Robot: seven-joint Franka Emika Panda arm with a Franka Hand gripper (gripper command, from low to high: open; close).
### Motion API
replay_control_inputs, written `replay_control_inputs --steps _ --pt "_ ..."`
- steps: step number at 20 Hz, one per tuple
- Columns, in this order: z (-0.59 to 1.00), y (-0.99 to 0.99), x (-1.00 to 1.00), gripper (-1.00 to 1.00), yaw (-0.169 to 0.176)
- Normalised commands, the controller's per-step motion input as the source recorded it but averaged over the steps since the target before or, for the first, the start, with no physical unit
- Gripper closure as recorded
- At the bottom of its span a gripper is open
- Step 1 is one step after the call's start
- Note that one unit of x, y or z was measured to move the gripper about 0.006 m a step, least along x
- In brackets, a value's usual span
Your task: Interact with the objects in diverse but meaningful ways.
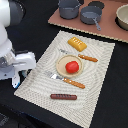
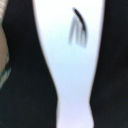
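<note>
In the exterior view a red tomato [image 1: 72, 66] sits on a round tan plate [image 1: 61, 71] in the middle of a striped placemat [image 1: 100, 75]. A yellow-orange ridged bread block [image 1: 77, 44] lies at the mat's far end. A brown sausage [image 1: 63, 96] lies near its front edge. My gripper [image 1: 15, 78] hangs off the mat's left edge over the black table, well apart from all of these. Its fingers are too small and blurred to read. A blurred white shape [image 2: 70, 65] with a dark mark fills the wrist view. I cannot tell what it is.
Two orange-handled utensils lie on the mat, one [image 1: 70, 81] in front of the plate and one [image 1: 84, 57] behind it. At the back a brown board [image 1: 110, 31] carries two grey pots [image 1: 68, 8] [image 1: 90, 15] and a tan bowl [image 1: 122, 16].
</note>
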Motion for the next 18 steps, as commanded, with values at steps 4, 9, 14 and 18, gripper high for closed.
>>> replay_control_inputs --steps 4,9,14,18 --pt "-0.16 0.00 0.19 -1.00 0.000" --pt "-0.16 0.00 0.14 1.00 0.000" --pt "-0.15 0.00 0.14 1.00 0.000" --pt "-0.11 0.00 0.16 1.00 0.000"
